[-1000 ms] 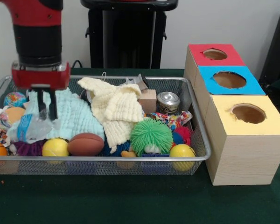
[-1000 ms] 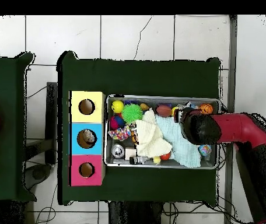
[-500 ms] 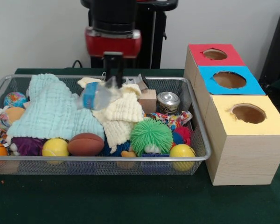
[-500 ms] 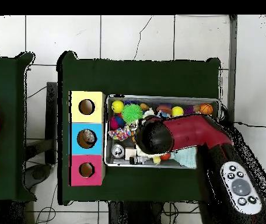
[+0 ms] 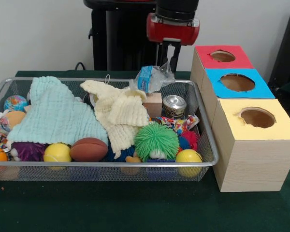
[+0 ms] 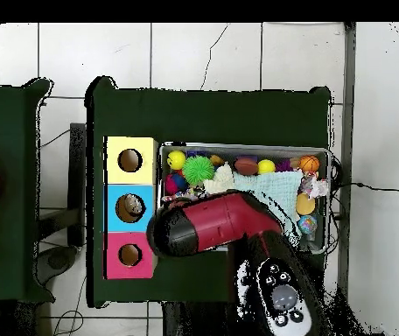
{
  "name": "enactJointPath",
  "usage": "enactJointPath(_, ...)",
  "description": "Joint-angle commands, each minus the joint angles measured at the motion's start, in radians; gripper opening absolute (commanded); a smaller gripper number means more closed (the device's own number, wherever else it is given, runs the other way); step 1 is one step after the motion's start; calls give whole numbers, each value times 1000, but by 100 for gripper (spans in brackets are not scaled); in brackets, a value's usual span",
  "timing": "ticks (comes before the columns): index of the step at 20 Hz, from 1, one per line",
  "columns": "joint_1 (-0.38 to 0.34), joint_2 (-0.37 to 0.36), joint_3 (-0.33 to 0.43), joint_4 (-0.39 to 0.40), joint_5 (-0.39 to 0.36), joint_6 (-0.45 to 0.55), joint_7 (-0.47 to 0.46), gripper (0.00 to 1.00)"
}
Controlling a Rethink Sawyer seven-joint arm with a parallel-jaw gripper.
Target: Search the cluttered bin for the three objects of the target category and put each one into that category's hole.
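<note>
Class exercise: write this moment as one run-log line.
gripper: shut on crumpled plastic bottle | position: lifted above wire bin far edge, beside red-topped box | holes: nothing dropping yet

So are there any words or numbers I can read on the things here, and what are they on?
None can be read.
Blue label on the crumpled plastic bottle held by the gripper: too blurred to read.
Silver can in the wire bin: no readable print.
Red box, blue box and yellow box: plain colour, no writing.
Buttons on the arm in the overhead view: marks too small to read.
</note>
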Motion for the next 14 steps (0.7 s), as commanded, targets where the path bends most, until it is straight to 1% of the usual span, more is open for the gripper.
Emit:
enactJointPath(1, 82, -34, -170, 98, 65, -37, 346, 0)
enactJointPath(4, 117, -54, -187, 105, 97, -13, 356, 0)
enactJointPath(9, 199, -70, -230, 101, 153, 20, 397, 0)
enactJointPath(14, 275, -44, -290, 77, 204, 20, 426, 0)
